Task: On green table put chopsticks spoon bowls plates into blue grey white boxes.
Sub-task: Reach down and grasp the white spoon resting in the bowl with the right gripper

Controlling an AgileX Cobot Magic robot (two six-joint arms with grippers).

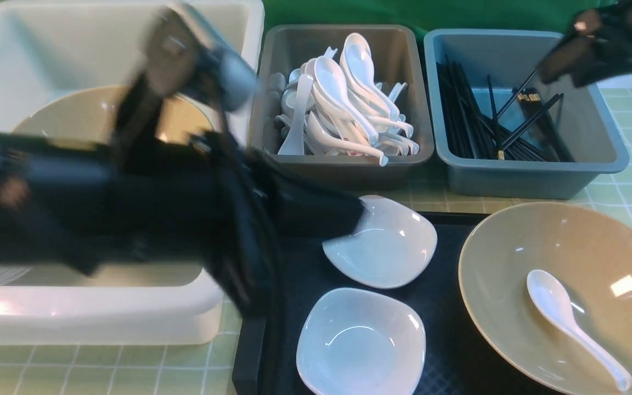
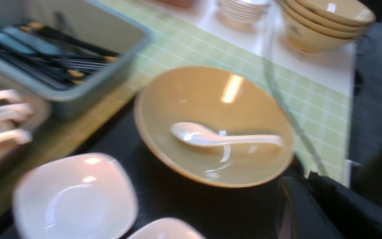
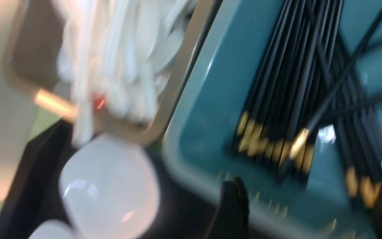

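Note:
My left gripper (image 1: 355,216) reaches across the white box (image 1: 102,323), blurred, its tip at the edge of the far white plate (image 1: 390,247); in the left wrist view (image 2: 310,205) its fingers look pressed together and empty. A second plate (image 1: 360,343) lies nearer. A tan bowl (image 1: 579,241) holds a white spoon (image 1: 563,310); both also show in the left wrist view, the bowl (image 2: 191,93) and the spoon (image 2: 211,137). Another bowl (image 1: 74,115) lies in the white box. My right gripper (image 1: 554,63) hovers open and empty (image 3: 308,212) over the blue box (image 1: 513,175) of chopsticks (image 1: 469,120).
The grey box (image 1: 349,167) between the other two is full of spoons (image 1: 343,93). The plates and bowl rest on a black tray (image 1: 447,307) on the green table (image 1: 628,192). A stack of bowls (image 2: 323,26) and a stack of plates (image 2: 240,8) stand beyond the table's side.

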